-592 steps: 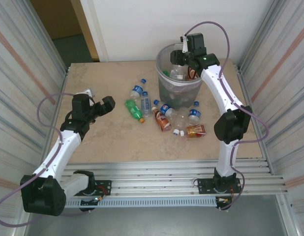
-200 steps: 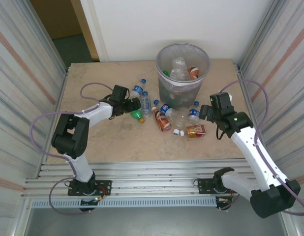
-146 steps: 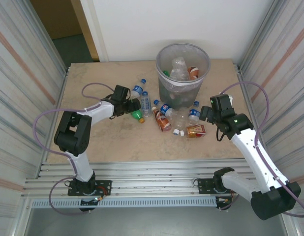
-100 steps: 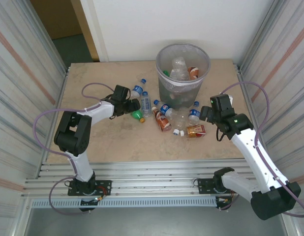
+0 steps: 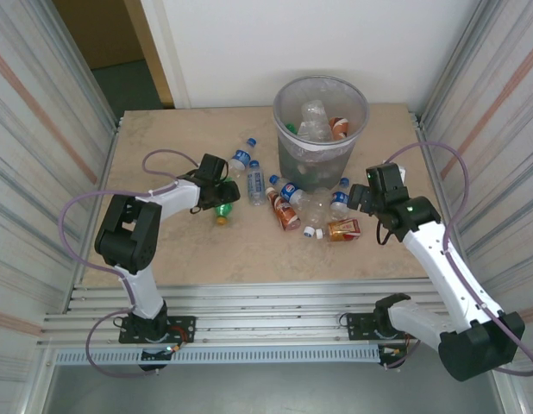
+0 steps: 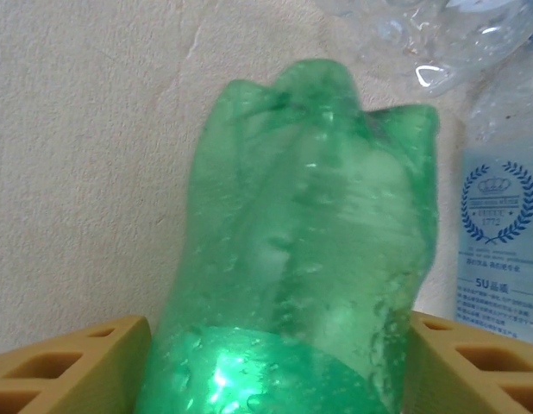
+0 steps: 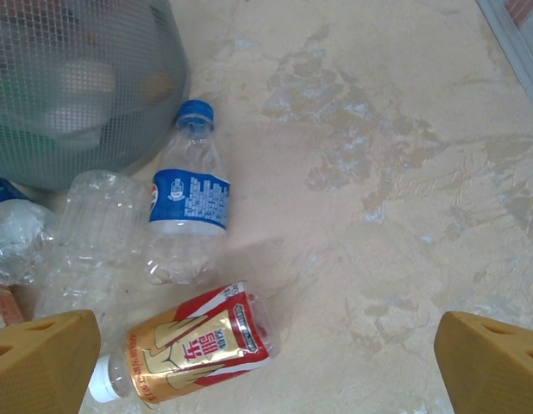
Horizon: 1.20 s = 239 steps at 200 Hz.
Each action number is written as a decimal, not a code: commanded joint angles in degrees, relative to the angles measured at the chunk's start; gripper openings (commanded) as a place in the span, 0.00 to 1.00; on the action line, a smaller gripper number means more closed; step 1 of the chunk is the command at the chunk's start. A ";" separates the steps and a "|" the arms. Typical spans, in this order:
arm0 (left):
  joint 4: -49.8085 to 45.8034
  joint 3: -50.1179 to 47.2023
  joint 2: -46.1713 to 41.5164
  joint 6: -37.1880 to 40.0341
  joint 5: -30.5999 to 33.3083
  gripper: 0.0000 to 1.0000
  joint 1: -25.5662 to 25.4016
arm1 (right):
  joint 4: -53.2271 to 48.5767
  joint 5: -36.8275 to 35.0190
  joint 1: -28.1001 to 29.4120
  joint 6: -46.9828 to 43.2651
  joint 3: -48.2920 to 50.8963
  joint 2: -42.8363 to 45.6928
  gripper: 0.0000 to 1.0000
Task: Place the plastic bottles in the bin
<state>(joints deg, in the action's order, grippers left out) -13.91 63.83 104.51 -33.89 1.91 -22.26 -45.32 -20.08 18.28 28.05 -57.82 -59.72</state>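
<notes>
Beige table (image 5: 163, 250): left fingers (image 6: 68, 371) pinch green bottle (image 6: 310, 259); right fingers (image 7: 42, 358) spread wide.

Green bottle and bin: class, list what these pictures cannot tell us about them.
- green bottle: left wrist view, near end cut off by the bottom edge.
- bin: top view, bottles lower down blurred by its translucent wall; no count possible.
- bin, right wrist view: mostly cut off by the top-left corner.

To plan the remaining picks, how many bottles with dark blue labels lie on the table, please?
3 bottles: one left of the bin, two in front; more may be hidden.
</notes>
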 commanded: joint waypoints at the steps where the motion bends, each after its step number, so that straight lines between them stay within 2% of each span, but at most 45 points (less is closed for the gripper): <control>1: -2.09 -1.27 -0.71 1.21 2.43 0.65 -0.33 | 0.48 0.39 -0.24 1.27 -0.42 -0.48 0.98; 81: -1.76 -2.95 -5.03 2.42 4.84 0.35 -0.33 | 1.81 -0.13 -0.09 1.20 -0.01 -0.75 0.98; 154: -1.73 -5.47 -17.05 5.03 6.79 0.33 -0.32 | 2.88 0.37 -0.14 1.91 0.08 -1.55 0.98; 239: -0.48 -3.02 -30.17 7.85 3.24 0.33 -0.74 | 2.98 0.15 -0.05 2.21 -0.38 -1.54 0.98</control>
<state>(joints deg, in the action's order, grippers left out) -15.18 58.89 77.97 -28.05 6.87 -22.26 -42.39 -19.51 18.28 28.49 -57.82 -61.14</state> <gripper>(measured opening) 0.564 0.978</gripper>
